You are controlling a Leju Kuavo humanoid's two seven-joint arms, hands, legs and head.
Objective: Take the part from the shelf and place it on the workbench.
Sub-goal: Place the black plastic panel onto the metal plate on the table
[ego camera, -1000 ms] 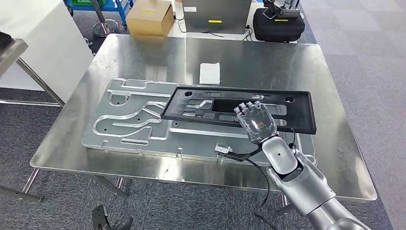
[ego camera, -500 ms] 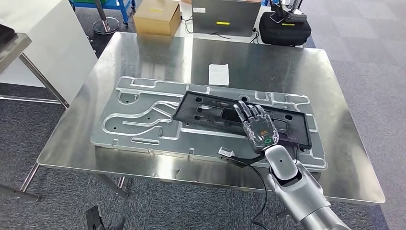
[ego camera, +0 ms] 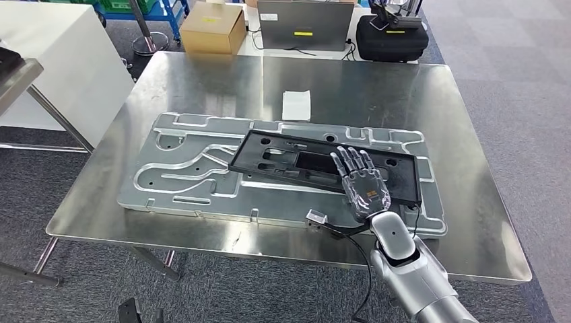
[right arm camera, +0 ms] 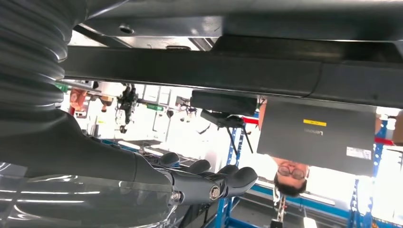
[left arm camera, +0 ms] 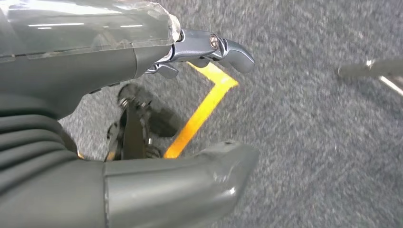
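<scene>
Black part point(ego camera: 323, 165) lies flat on big silver plate point(ego camera: 182, 176), on shiny workbench point(ego camera: 202, 81). Right hand point(ego camera: 363, 183) sits over part's near edge, toward its right end, palm down, fingers point(ego camera: 349, 160) straight and spread, gripping nothing. Cannot tell if hand touches part. Left hand point(left arm camera: 142, 95) hangs over grey carpet point(left arm camera: 323, 133) with yellow line point(left arm camera: 199, 114), fingers apart, holding nothing. White paper point(ego camera: 296, 105) lies on workbench behind plate. Brown box point(ego camera: 212, 27) and black case point(ego camera: 392, 35) sit on white table behind workbench.
</scene>
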